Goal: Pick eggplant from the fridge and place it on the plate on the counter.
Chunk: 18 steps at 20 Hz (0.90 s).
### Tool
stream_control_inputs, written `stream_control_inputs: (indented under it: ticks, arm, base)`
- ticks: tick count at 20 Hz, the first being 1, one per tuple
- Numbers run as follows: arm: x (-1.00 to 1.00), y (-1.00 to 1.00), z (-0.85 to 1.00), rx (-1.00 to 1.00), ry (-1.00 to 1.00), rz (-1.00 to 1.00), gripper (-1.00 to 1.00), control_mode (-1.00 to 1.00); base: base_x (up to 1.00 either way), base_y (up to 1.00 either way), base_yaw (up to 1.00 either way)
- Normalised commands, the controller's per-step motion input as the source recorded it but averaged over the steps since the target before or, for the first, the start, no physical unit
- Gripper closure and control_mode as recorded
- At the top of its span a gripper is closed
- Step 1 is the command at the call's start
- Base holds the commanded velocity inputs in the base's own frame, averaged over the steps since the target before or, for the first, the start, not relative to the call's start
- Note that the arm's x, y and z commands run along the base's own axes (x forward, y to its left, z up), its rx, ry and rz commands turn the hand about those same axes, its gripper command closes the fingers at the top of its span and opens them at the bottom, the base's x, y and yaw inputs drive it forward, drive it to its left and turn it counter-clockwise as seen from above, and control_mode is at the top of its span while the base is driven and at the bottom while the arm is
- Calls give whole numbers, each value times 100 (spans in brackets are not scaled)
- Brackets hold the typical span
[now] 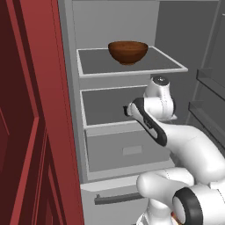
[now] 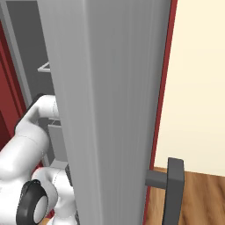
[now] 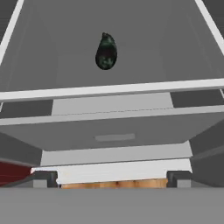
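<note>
The eggplant point(image 3: 106, 51), a small dark teardrop, lies on the fridge's middle shelf point(image 3: 175, 52), towards the front. In the hand view my gripper point(image 3: 111, 178) is open, its fingertips point(image 3: 43, 178) spread wide, well short of the eggplant and in front of the shelf's white front edge. From the left base view the arm's hand point(image 1: 151, 107) is level with that middle shelf point(image 1: 105, 105) inside the open grey fridge point(image 1: 114, 26). The plate and the counter are out of view.
A brown wooden bowl point(image 1: 128, 52) stands on the upper shelf. A drawer point(image 1: 127, 149) sits under the middle shelf. The open fridge door point(image 2: 110, 110) with its dark bar handle point(image 2: 173, 189) stands at my right. Red cupboard panels point(image 1: 30, 123) flank the left.
</note>
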Motion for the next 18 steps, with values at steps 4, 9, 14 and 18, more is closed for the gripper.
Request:
stream_control_inputs:
  ticks: [4, 9, 14, 18]
  arm:
    - [2, 0, -1, 0, -21, 0, -100, -100]
    - [16, 0, 0, 0, -10, 0, -100, -100]
    - [34, 0, 1, 0, 3, 0, -100, -100]
    - [34, 0, 0, 0, 0, 0, -100, -100]
  base:
    - [0, 0, 0]
    - [0, 0, 0]
    - [0, 0, 0]
    - [0, 0, 0]
